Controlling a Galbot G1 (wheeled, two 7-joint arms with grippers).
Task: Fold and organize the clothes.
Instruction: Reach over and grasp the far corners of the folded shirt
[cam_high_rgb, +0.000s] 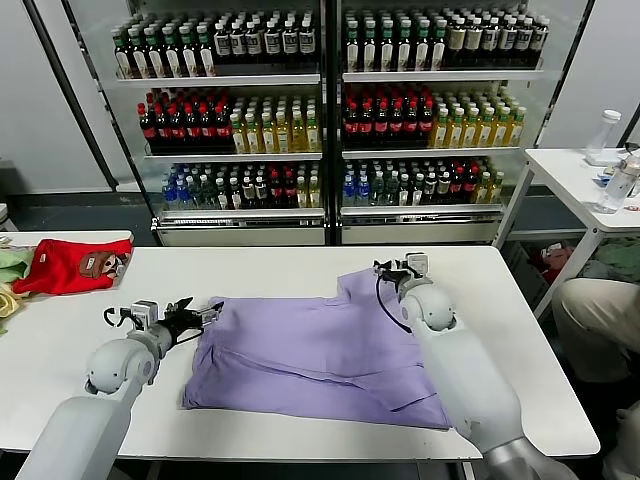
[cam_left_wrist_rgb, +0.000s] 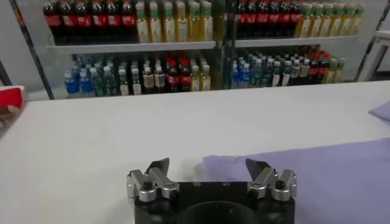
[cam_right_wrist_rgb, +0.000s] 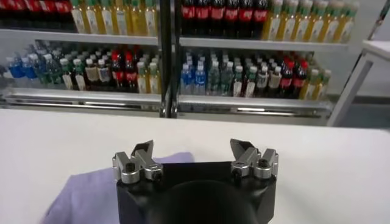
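In the lower middle of the frame the right claw (cam_right_wrist_rgb: 193, 152) stands spread and empty over the white tabletop (cam_right_wrist_rgb: 329, 164), a lavender shirt (cam_right_wrist_rgb: 85, 195) at lower left, bottle shelves (cam_right_wrist_rgb: 183, 42) across the top.

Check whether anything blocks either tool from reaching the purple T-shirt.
Nothing visible does. The left tool, open, sits at the edge of the T-shirt nearest it. The right tool, open, is at the far sleeve. The red garment lies well off to the left.

White table (cam_high_rgb: 300, 265): lavender T-shirt (cam_high_rgb: 320, 350) spread flat at centre; red garment (cam_high_rgb: 72, 265), green-yellow cloths (cam_high_rgb: 10, 275) at far-left edge.
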